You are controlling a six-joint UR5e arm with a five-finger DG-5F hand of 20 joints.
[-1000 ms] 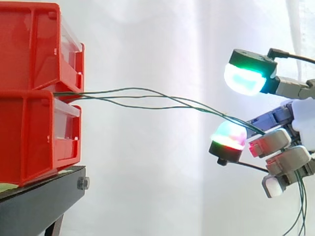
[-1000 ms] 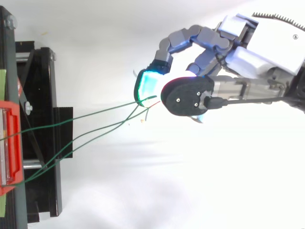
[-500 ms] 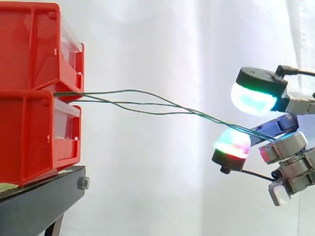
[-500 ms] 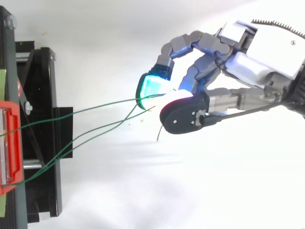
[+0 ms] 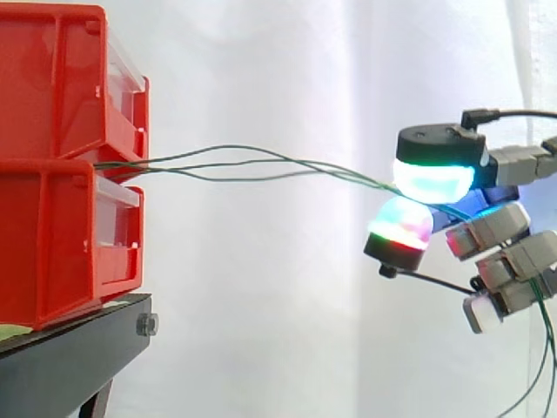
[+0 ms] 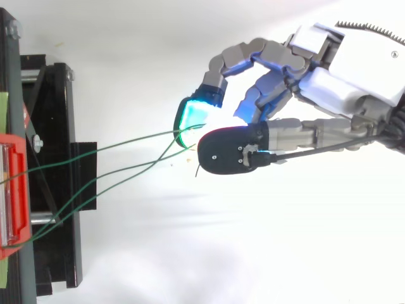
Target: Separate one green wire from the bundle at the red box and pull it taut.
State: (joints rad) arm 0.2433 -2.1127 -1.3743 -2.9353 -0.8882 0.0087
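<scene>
Three thin green wires (image 5: 261, 161) leave the gap between the two stacked red boxes (image 5: 52, 87) at the left and run right in shallow arcs, converging at my hand (image 5: 500, 231). A cyan-glowing pad (image 5: 431, 178) presses down towards a red-green pad (image 5: 400, 225), and the wires pass between them. From above, the wires (image 6: 126, 142) fan out from the box and meet at the pinch under the hand (image 6: 342, 82). How many wires are pinched I cannot tell. Loose wire tails (image 5: 544, 348) hang below the hand.
The red boxes sit on a black stand (image 5: 70, 357), seen from above as a black frame (image 6: 57, 190) at the left edge. A white curtain backs the scene. Open space lies between the stand and the hand.
The upper cyan pad has come down onto the lower pad, closing the gap on the wires. The hand has shifted slightly left, and the wires have risen at the hand's end.
</scene>
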